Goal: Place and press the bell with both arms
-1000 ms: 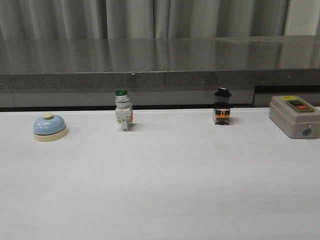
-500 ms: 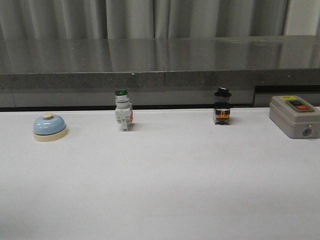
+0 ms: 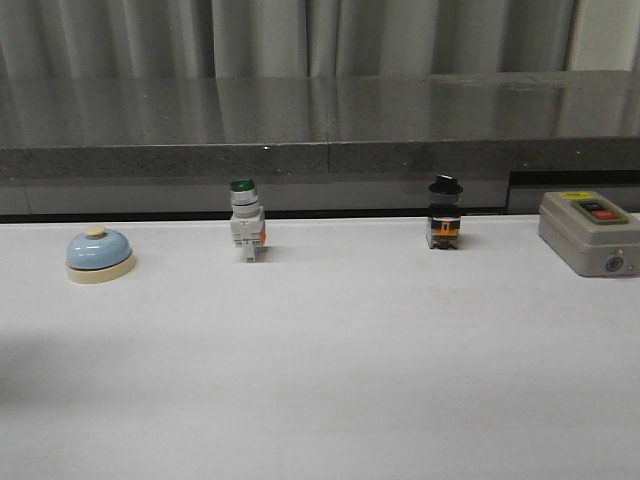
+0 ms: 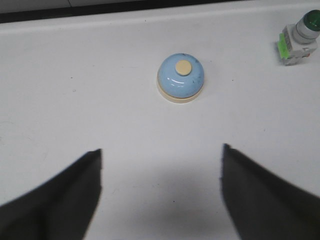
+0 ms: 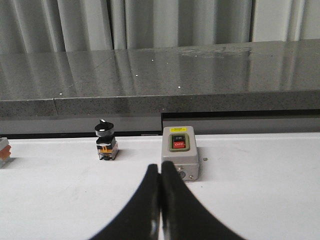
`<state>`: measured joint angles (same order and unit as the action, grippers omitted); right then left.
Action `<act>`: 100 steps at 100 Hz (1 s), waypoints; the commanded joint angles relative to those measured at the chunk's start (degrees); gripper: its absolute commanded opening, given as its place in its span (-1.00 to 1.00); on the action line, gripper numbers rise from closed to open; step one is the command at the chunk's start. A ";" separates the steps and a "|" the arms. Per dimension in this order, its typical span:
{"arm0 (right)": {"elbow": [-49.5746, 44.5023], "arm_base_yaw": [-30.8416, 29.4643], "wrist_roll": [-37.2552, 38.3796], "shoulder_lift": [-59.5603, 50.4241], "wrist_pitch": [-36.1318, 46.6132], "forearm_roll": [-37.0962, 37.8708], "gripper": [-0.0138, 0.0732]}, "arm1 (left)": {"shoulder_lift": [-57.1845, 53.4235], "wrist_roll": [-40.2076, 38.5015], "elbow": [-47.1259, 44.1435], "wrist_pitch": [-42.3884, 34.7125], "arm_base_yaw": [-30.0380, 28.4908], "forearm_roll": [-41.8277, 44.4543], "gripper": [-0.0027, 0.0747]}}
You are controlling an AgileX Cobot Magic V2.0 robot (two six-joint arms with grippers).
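The light-blue bell [image 3: 99, 254] sits untouched at the far left of the table [image 3: 330, 370], the left gripper [image 4: 161, 165] poised short of it with jaws spread wide and empty, apparently to straddle the dome, while the right gripper [image 5: 160, 172] waits closed near the grey switch box [image 5: 180, 158].

left hand [image 4: 160, 195]: finger bases cut off | orange-white part [image 5: 4, 151]: cropped at edge | box labels [image 5: 179, 142]: unreadable

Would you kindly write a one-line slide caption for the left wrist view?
Open left end effector hovers short of the blue bell on the white table, green-capped switch nearby.
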<state>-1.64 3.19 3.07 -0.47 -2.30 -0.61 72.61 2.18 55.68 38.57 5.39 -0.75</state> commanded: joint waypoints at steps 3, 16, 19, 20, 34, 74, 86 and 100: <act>0.92 -0.30 -0.76 -0.93 4.83 0.61 -0.82 | 0.24 -0.11 2.06 -2.69 0.45 -0.73 0.89; 0.92 -0.30 -0.76 -0.93 4.83 0.61 -0.82 | 2.81 -0.11 3.44 -3.32 1.73 -0.73 0.71; 0.92 -0.30 -0.76 -0.93 4.83 0.61 -0.82 | 3.84 -0.11 4.04 -3.28 2.08 -0.73 0.70; 0.92 -0.30 -0.76 -0.93 4.83 0.61 -0.82 | 4.07 -0.11 4.22 -3.28 2.17 -0.73 0.70; 0.92 -0.30 -0.76 -0.93 4.83 0.61 -0.82 | 9.48 -0.11 8.75 -3.28 3.76 -0.73 0.70; 0.92 -0.30 -0.76 -0.93 4.83 0.61 -0.82 | 26.80 -0.11 23.52 -2.83 4.91 -0.22 0.70; 0.92 -0.30 -0.76 -0.93 4.83 0.61 -0.82 | 31.43 -0.11 26.87 -2.18 4.97 -0.22 0.70; 0.92 -0.30 -0.76 -0.93 4.83 0.61 -0.82 | 36.24 -0.11 28.67 -2.10 4.97 0.02 0.70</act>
<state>-1.64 3.19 3.07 -0.47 -2.30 -0.61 109.27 2.18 81.80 38.22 9.99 -0.77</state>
